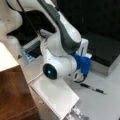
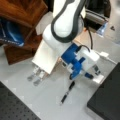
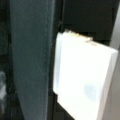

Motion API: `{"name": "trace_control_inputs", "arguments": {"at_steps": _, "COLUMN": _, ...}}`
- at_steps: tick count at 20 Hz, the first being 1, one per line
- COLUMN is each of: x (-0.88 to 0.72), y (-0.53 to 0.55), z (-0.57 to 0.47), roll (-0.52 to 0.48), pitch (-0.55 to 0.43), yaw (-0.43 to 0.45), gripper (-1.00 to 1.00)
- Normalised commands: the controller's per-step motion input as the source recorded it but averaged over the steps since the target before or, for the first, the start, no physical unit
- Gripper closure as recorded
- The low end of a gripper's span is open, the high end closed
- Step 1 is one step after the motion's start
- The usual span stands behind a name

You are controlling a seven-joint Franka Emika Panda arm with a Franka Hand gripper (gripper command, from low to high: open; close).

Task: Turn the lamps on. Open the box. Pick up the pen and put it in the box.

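Pen [image 1: 93,88] lies loose on the grey tabletop [image 1: 105,105], lower right in a front view, not yet picked up. Gripper [image 2: 96,73] hovers by the box [image 1: 105,51], whose black lid looks closed; its fingers are apart.

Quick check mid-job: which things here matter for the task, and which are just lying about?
Task things:
pen, lying on the table, not held
box, black lid down
lamp, cream shade at the edge
gripper, by the box's edge

Lying about:
notebook
wooden cabinet
white cable
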Motion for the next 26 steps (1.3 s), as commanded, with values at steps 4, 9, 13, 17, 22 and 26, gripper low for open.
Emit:
{"name": "trace_control_inputs", "arguments": {"at_steps": 4, "x": -0.01, "y": 0.04, "z": 0.06, "roll": 0.041, "pitch": -0.028, "yaw": -0.084, "gripper": -1.0}}
{"name": "trace_control_inputs", "arguments": {"at_steps": 9, "x": 0.03, "y": 0.12, "z": 0.04, "roll": 0.072, "pitch": -0.037, "yaw": -0.103, "gripper": -1.0}}
{"name": "trace_control_inputs", "arguments": {"at_steps": 13, "x": 0.07, "y": 0.17, "z": 0.01, "roll": 0.075, "pitch": -0.043, "yaw": -0.13, "gripper": -1.0}}
{"name": "trace_control_inputs", "arguments": {"at_steps": 17, "x": 0.08, "y": 0.16, "z": -0.01, "roll": 0.049, "pitch": -0.04, "yaw": -0.148, "gripper": -1.0}}
{"name": "trace_control_inputs", "arguments": {"at_steps": 22, "x": 0.03, "y": 0.08, "z": -0.03, "roll": 0.018, "pitch": -0.036, "yaw": -0.124, "gripper": -1.0}}
{"name": "trace_control_inputs", "arguments": {"at_steps": 26, "x": 0.02, "y": 0.04, "z": -0.03, "roll": 0.007, "pitch": -0.029, "yaw": -0.119, "gripper": 1.0}}
